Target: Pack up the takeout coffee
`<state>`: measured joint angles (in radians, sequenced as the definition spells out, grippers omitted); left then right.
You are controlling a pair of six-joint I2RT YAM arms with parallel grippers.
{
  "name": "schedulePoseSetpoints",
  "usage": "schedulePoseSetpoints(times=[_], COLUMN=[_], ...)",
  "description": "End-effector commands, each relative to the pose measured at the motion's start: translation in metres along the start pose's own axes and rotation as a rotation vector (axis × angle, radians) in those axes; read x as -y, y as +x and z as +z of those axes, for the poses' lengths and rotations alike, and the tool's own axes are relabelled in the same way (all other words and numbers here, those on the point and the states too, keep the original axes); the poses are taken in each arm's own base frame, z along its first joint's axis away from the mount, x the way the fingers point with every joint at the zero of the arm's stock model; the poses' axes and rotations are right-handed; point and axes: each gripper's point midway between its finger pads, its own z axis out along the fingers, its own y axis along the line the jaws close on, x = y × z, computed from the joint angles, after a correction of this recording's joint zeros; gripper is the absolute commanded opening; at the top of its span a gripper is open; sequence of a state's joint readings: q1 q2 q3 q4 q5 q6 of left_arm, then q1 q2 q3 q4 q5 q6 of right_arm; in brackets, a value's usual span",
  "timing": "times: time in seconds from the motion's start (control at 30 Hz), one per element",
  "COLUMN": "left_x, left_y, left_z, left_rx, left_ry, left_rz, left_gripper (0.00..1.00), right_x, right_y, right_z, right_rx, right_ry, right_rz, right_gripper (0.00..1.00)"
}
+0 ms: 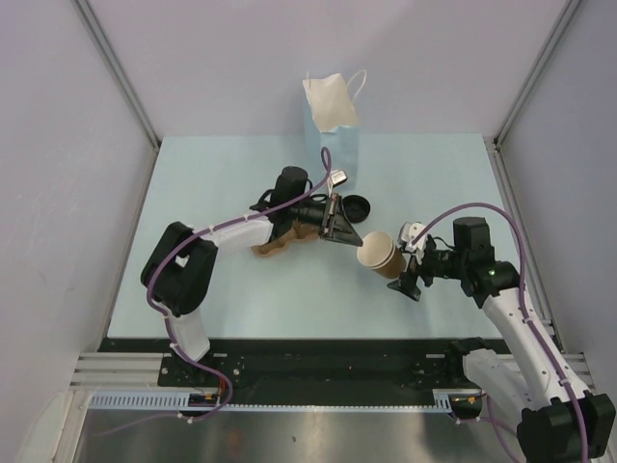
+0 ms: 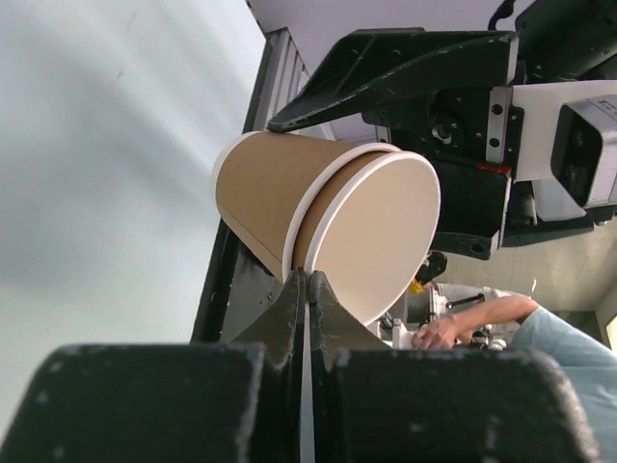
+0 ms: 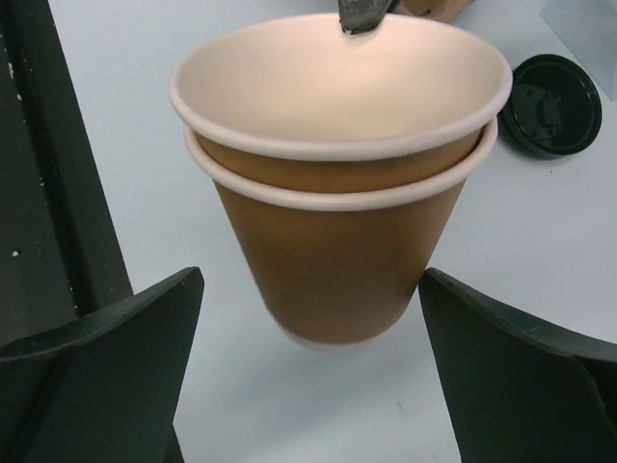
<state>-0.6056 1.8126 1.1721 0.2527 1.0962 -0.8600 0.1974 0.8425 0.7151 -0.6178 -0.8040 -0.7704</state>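
Observation:
Two nested tan paper cups (image 1: 379,255), cream inside, hang tilted above the table between both grippers. My left gripper (image 1: 349,236) is shut on their rim; in the left wrist view its fingertips (image 2: 307,280) pinch the white rim of the cups (image 2: 280,183). My right gripper (image 1: 403,265) is open, its fingers spread on either side of the cups' base (image 3: 337,251); its midpoint is in the right wrist view (image 3: 308,275). The black lid (image 1: 356,205) lies upside down on the table beyond the cups, also seen in the right wrist view (image 3: 551,104).
The tall light-blue paper bag (image 1: 333,130) with white handles stands at the back centre. The brown pulp carrier (image 1: 280,241) lies under my left arm. Grey walls close in the table on three sides.

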Motion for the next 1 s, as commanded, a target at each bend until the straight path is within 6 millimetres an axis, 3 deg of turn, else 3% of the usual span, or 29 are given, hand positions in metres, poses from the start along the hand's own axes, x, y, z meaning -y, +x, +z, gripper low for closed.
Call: schedulePoseSetpoints(times=[0.0,0.27,0.6,0.97], left_x=[0.026,0.035,0.04,0.036], left_y=[0.005,0.008,0.005,0.004], left_z=[0.003,0.001,-0.01,-0.023], left_rx=[-0.034,-0.043,-0.028,-0.009], left_ry=[0.081,0.103,0.135,0.13], left_rz=[0.081,0.094,0.098,0.089], left_gripper=[0.0,0.0,0.0,0.0], right_x=[0.004,0.007,-0.005,-0.004], right_y=[-0.011,-0.009,0.013,0.022], right_z=[0.005,0.013,0.015,0.015], right_rx=[0.053,0.052,-0.014,-0.041], right_ry=[-0.001,-0.006,-0.059,-0.066], right_rz=[-0.085,-0.089,-0.116,-0.101], right_gripper=[0.99,0.98,0.75,0.63])
